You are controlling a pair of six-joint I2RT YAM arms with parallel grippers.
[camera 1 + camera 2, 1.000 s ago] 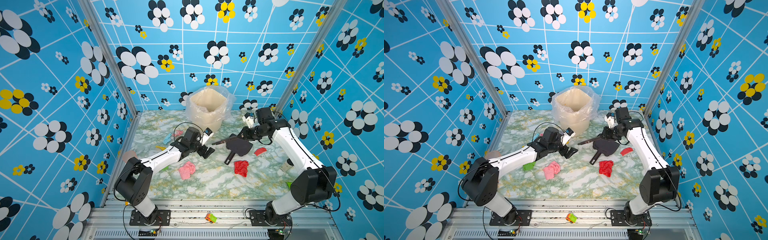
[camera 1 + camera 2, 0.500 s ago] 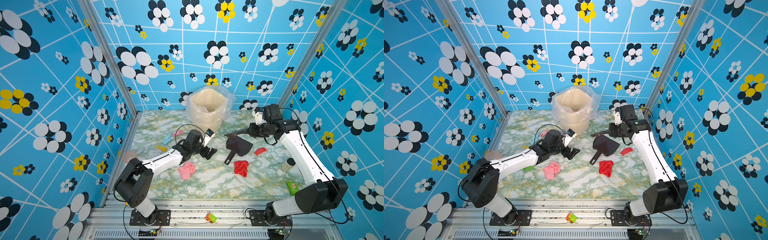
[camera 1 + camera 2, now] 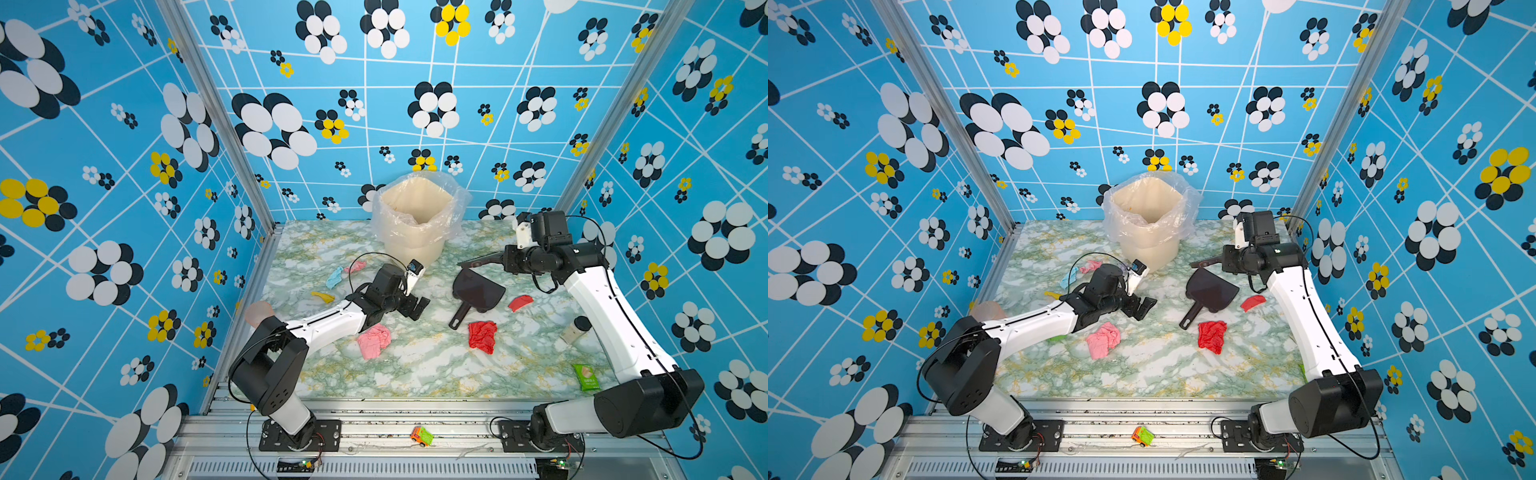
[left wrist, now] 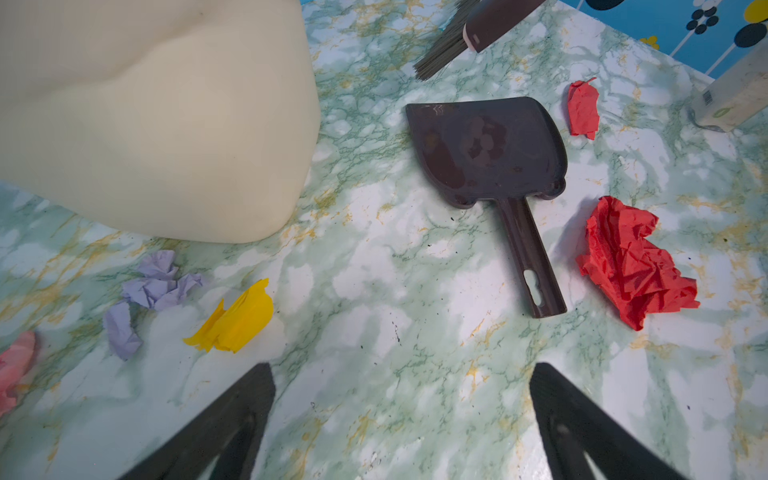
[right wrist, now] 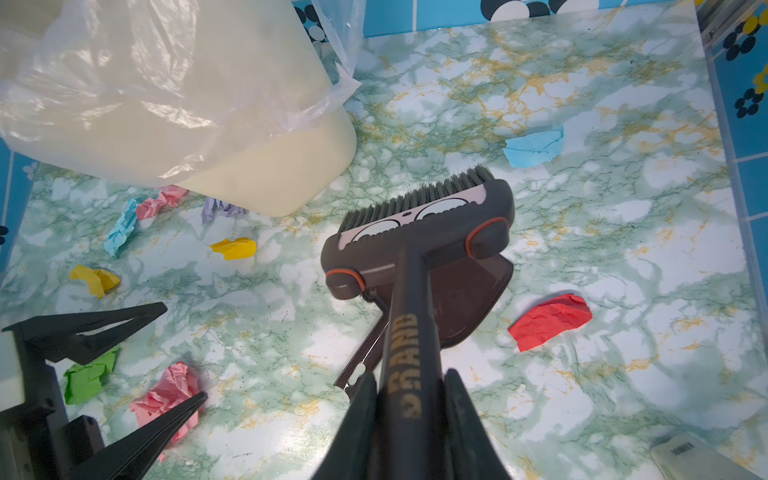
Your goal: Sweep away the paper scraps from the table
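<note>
Step in hand: tool pick-up. The right gripper [image 5: 409,386] is clamped on the brush [image 5: 419,224] handle, with the bristles raised over the dustpan [image 4: 486,145], which lies empty mid-table. The left gripper [image 4: 401,374] is spread wide, short of the dustpan handle; its next move is probably to close on that handle. The paper scraps [image 3: 482,336] lie scattered across the table [image 3: 436,374], on both sides of the middle. The bin [image 3: 409,251], at the far edge, shows no scraps in its visible interior

Around me stand three bright blue walls [image 3: 399,70], crossed by white lines and dotted with black, white and yellow flowers. Aluminium posts [image 3: 218,120] rise at upper left and upper right, evenly lit.
</note>
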